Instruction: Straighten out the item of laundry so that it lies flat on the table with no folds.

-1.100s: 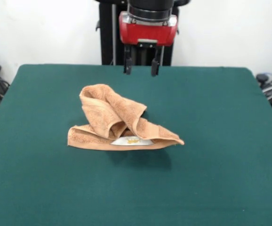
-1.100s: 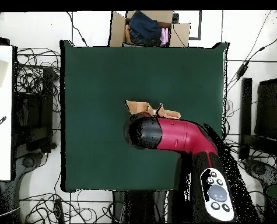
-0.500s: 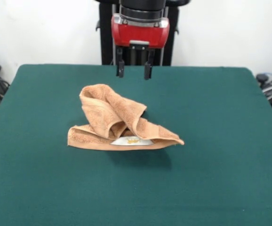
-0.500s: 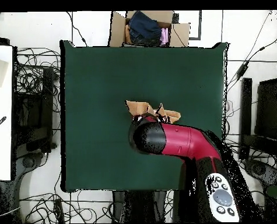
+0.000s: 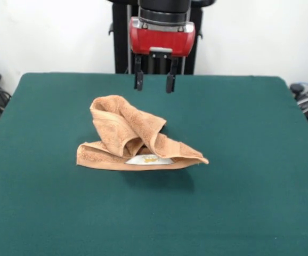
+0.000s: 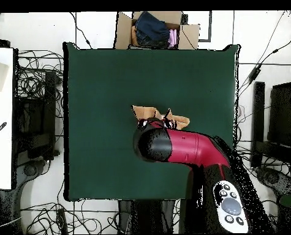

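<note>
The towel (image 5: 135, 141) sits bunched up near the middle of the green table (image 5: 250, 186), folded over itself (a bit of white label peeks out at the front). The gripper (image 5: 154, 82) hangs above the table behind it, its two fingers apart, touching nothing.

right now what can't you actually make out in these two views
- Overhead view: the red arm covers the near part of the towel and most of the gripper.
- Front view: the towel is bunched, so the undersides of its folds and most of the white label are hidden.
- Front view: the arm above the gripper is cut off by the top edge.
- Overhead view: the contents of the cardboard box beyond the table are too small to identify.
</note>
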### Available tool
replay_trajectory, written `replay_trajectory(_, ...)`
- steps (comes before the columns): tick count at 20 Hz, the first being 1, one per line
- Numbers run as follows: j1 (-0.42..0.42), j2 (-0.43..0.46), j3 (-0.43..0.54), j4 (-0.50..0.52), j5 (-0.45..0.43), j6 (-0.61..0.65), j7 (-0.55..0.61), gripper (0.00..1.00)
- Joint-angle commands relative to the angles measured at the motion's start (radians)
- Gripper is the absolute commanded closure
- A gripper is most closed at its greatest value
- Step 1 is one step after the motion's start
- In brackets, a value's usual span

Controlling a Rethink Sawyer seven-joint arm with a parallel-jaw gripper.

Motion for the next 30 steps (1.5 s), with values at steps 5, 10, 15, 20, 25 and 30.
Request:
replay_trajectory(5,0.007,0.066,0.049,0.109,-0.038,-0.083,0.115,0.00)
replay_trajectory(10,0.002,0.076,0.051,0.114,-0.035,-0.091,0.115,0.00)
replay_trajectory(15,-0.002,0.083,0.052,0.116,-0.031,-0.098,0.114,0.00)
replay_trajectory(20,-0.015,0.097,0.059,0.122,-0.032,-0.117,0.110,0.00)
replay_trajectory(25,-0.030,0.123,0.064,0.118,-0.035,-0.134,0.106,0.00)
replay_trajectory(30,-0.035,0.147,0.062,0.117,-0.040,-0.154,0.108,0.00)
